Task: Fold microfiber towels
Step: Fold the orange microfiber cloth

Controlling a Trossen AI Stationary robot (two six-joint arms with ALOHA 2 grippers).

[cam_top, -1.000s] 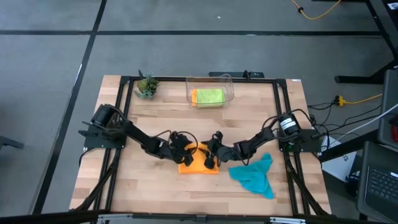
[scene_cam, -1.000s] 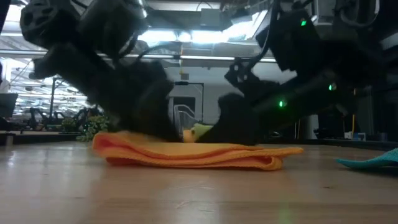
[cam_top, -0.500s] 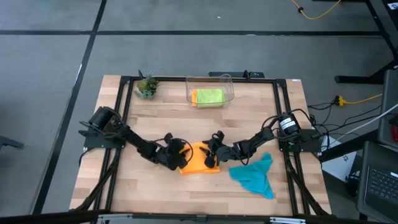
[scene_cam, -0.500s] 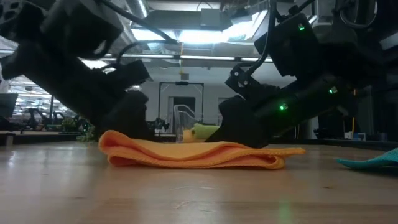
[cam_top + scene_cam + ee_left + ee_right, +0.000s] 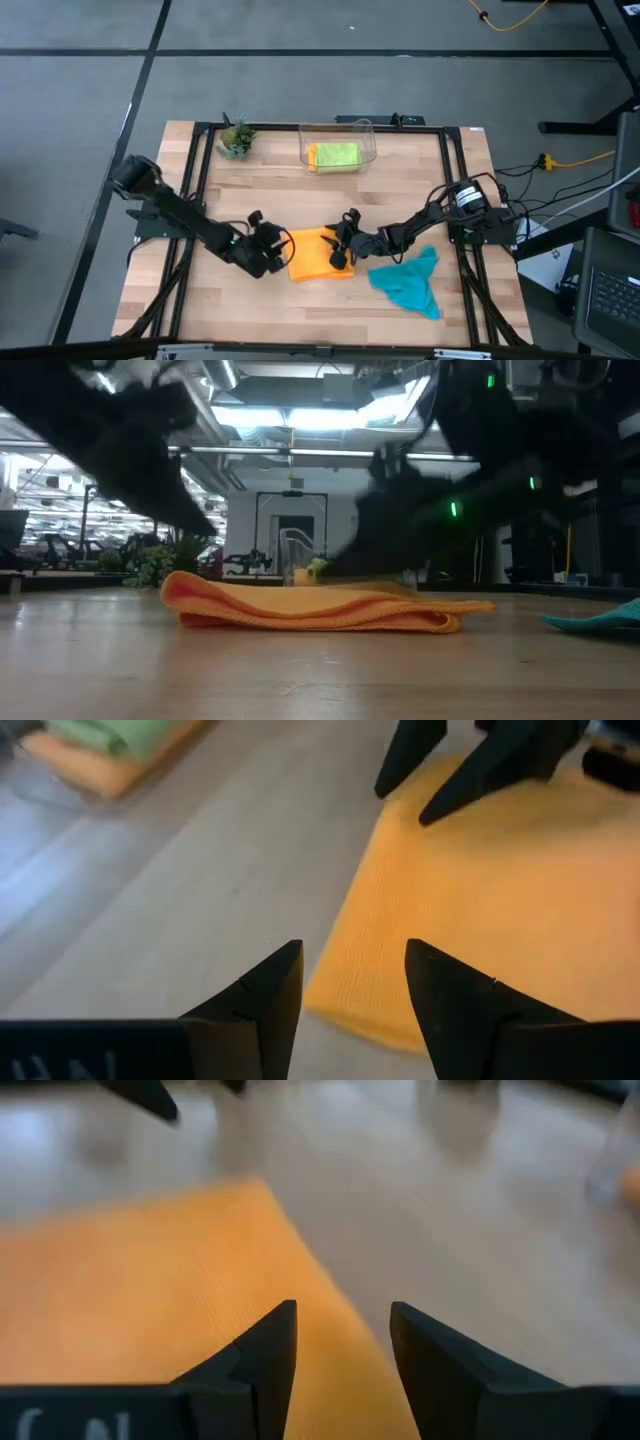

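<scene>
Your left pincer [image 5: 268, 245] and right pincer [image 5: 342, 250], both parted and empty, flank the folded orange towel [image 5: 318, 254] mid-bench (long axis running between them), the crumpled teal towel [image 5: 408, 280] nearer your right.

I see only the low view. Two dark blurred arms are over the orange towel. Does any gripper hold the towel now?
Observer: No. In its wrist view the left gripper is open, off the orange towel's edge, nothing between the fingers.
Operator: And the right one?
Observer: The right gripper is open too, above the towel's far edge, holding nothing.
Operator: At my right edge I see something teal. What is it?
Observer: The teal towel, lying crumpled and unfolded near the right arm's base.
Operator: Where is the green towel?
Observer: Folded inside the clear bin at the table's back, on top of another orange towel.
</scene>
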